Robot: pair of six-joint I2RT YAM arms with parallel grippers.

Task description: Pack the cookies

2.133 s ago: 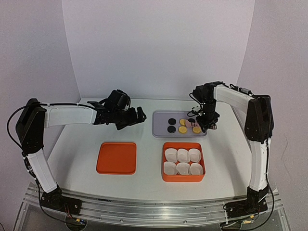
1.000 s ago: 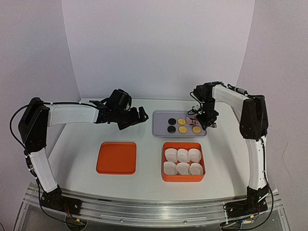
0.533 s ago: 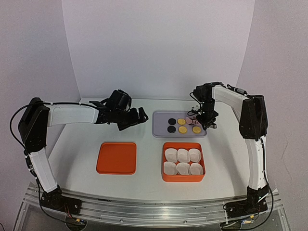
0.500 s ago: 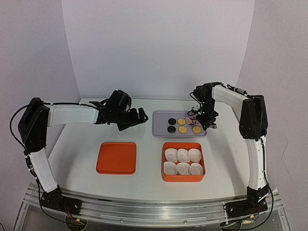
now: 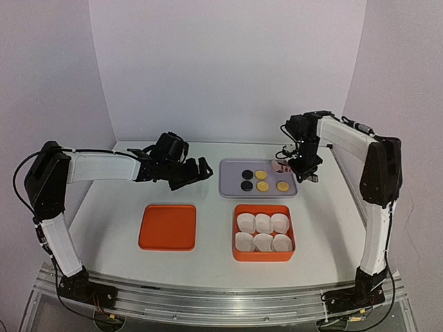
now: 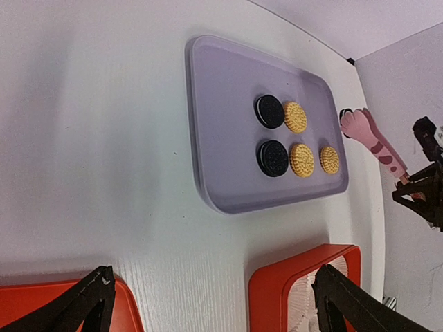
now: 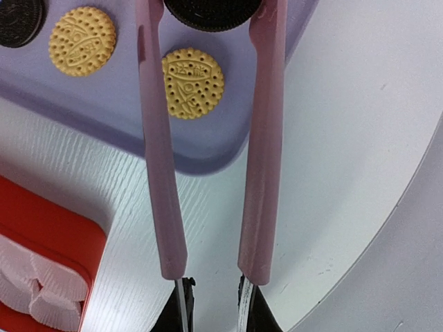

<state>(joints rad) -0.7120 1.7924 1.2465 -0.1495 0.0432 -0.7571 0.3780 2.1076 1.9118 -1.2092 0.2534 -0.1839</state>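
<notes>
the right tool (image 7: 214, 304) is closed narrow on the handles of pink tongs (image 7: 160, 173), whose tips pinch 1 black cookie (image 7: 211, 12) by the right edge of the purple tray (image 6: 228, 138). 5 more cookies (image 6: 302, 160) lie on the tray: 2 black, 3 yellow. the left tool (image 6: 214, 271) hangs wide, holding nothing, above the surface (image 6: 104, 138) left of the tray. an orange box (image 5: 239, 257) of paper cups (image 5: 263, 223) sits just in front of the tray
</notes>
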